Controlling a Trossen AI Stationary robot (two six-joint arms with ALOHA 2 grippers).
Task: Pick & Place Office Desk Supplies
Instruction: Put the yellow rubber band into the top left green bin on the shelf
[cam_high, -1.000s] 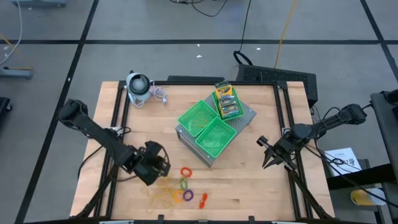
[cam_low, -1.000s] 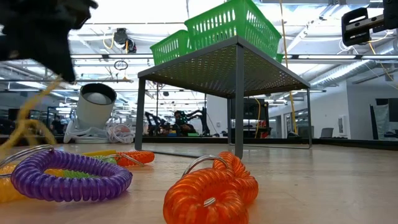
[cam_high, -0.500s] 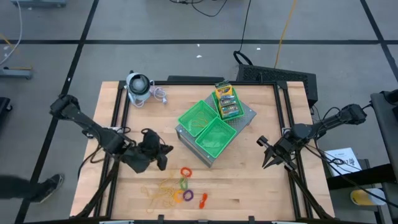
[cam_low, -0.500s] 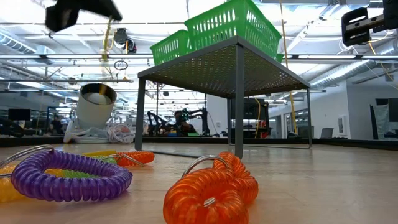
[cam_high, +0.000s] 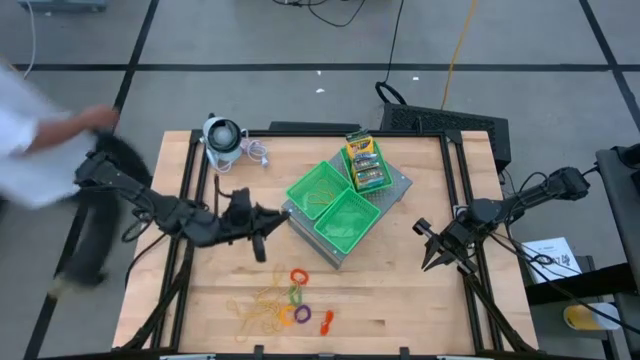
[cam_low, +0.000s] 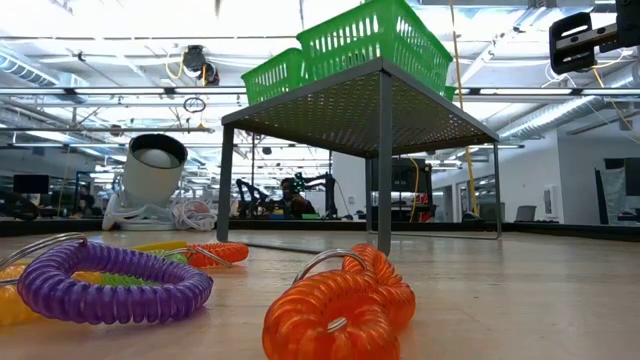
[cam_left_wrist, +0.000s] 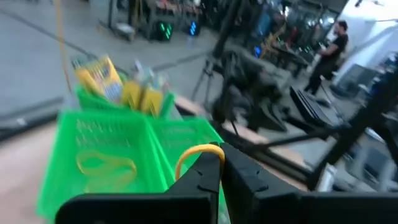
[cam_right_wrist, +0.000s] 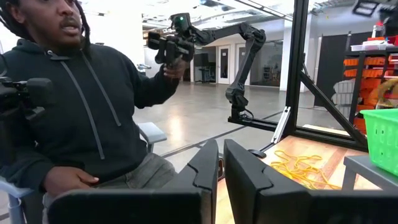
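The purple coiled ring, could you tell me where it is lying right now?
In the high view the purple coiled ring lies on the table's near edge area, between the orange ring and the small red-orange clip, just below the green ring.

Counter (cam_high: 400, 300): pale wood, matt, visible grain. Trays (cam_high: 318, 190): glossy green plastic mesh. Base (cam_low: 350, 105): grey perforated metal. Coil rings (cam_low: 335, 305): glossy, ribbed plastic. Rubber bands (cam_high: 262, 315): thin, tan, matt.

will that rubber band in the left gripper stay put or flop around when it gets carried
Probably floppy: the yellow rubber band arcs loosely out of the shut left gripper, a thin loop. It looks very light, so it may swing. Another band lies limp in the green tray.
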